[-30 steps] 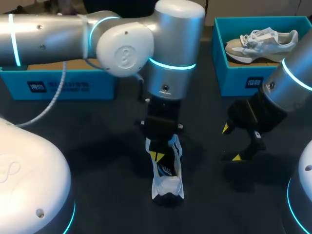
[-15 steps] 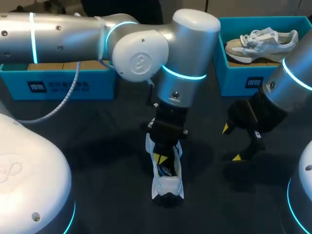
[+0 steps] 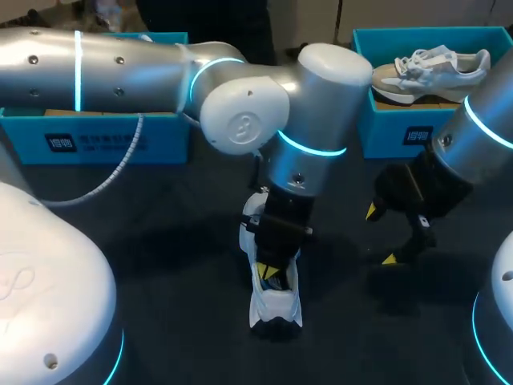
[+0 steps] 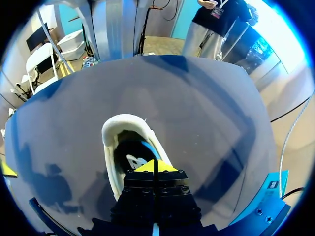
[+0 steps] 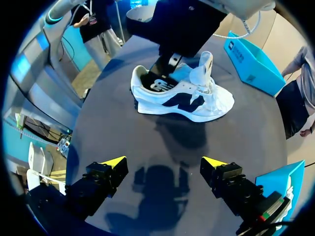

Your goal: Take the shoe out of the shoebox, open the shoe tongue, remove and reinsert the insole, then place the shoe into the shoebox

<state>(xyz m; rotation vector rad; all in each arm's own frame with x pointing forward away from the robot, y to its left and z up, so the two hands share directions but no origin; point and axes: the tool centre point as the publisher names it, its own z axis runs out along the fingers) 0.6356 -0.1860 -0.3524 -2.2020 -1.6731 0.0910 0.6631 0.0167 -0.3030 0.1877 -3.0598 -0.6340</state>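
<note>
"Head view check: where does the shoe [image 3: 275, 306] sit, and which arm is nearer?"

"It stands upright on its sole on the counter [image 3: 176, 249]. My left pincer [image 4: 154, 166] is down in the shoe's mouth. My right pincer [image 5: 164, 162] hangs well apart from the shoe, over bare counter. The left arm is nearer by far."

"State of each pincer?"

"Left: fingers pressed together, yellow tips meeting. I see nothing between them, so I cannot confirm a nip on the insole [image 4: 129, 160]. Right: fingers spread wide, holding nothing."

"Give the axis."

"Relative to the left pincer, the long axis runs straight ahead, with the heel ahead of the tips and the toe back beneath the wrist. The insole lies directly under and just ahead of the tips. Relative to the right pincer, the shoe lies broadside and well ahead, with the tongue [image 5: 204, 66] standing up clear of the mouth."

"Step in hand?"

"My judgement: the tongue is opened and the insole is being pushed back into the shoe. The insole lies in the shoe. The push should travel down and in along the heel-to-toe line, since a sideways push would likely tip the light shoe over. I recommend bringing the right pincer in against the broadside to steady the shoe while the left pushes."
</note>
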